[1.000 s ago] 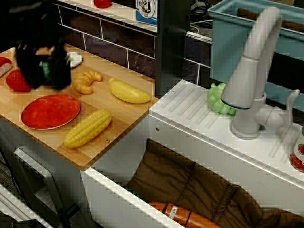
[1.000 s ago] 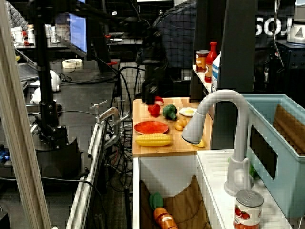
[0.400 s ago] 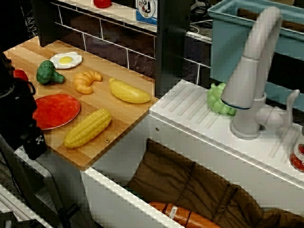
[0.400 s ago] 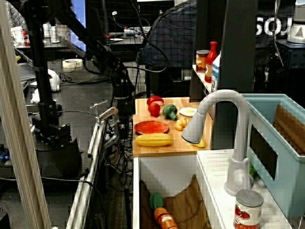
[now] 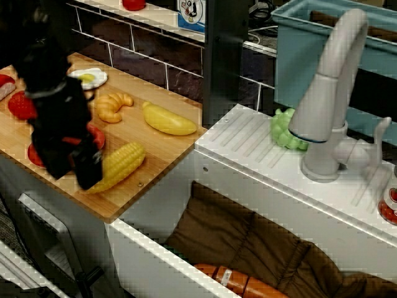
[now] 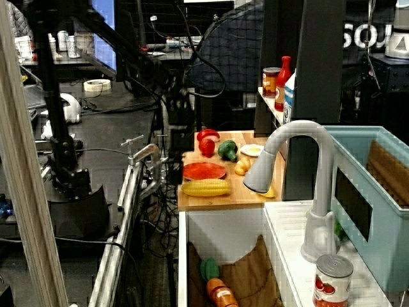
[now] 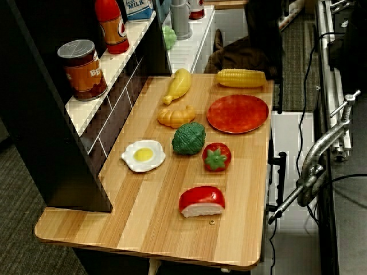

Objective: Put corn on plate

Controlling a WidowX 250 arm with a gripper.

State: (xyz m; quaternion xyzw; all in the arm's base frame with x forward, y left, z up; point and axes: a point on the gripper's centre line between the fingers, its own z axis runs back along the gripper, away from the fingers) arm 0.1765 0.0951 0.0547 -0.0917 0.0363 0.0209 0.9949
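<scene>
The wooden counter [image 7: 172, 212] carries most of the toy food, and to its right in the front view stands the white sink unit [image 5: 260, 161] with its grey faucet [image 5: 329, 93]. The black robot arm hangs over the counter's near left edge, and its gripper [image 5: 74, 164] is a dark blur in front of the plate and the corn's left end; whether its jaws are apart or together cannot be told. The plate [image 7: 237, 113], round, flat and red, lies on the wood near the counter's outer edge with nothing on it. The corn [image 7: 241, 78] lies on the wood just beside the plate, on the side toward the sink, lengthwise along the counter's end and not on the plate. A smooth yellow banana-like piece [image 7: 179, 85] lies nearer the brick back wall, with the orange croissant [image 7: 176, 116] beside it. A green broccoli [image 7: 189, 138] and a red tomato [image 7: 217, 156] sit next along the counter, then a white fried egg [image 7: 143, 155] close to the wall. A red-and-white wedge [image 7: 201, 201] lies alone on the counter's far part.
</scene>
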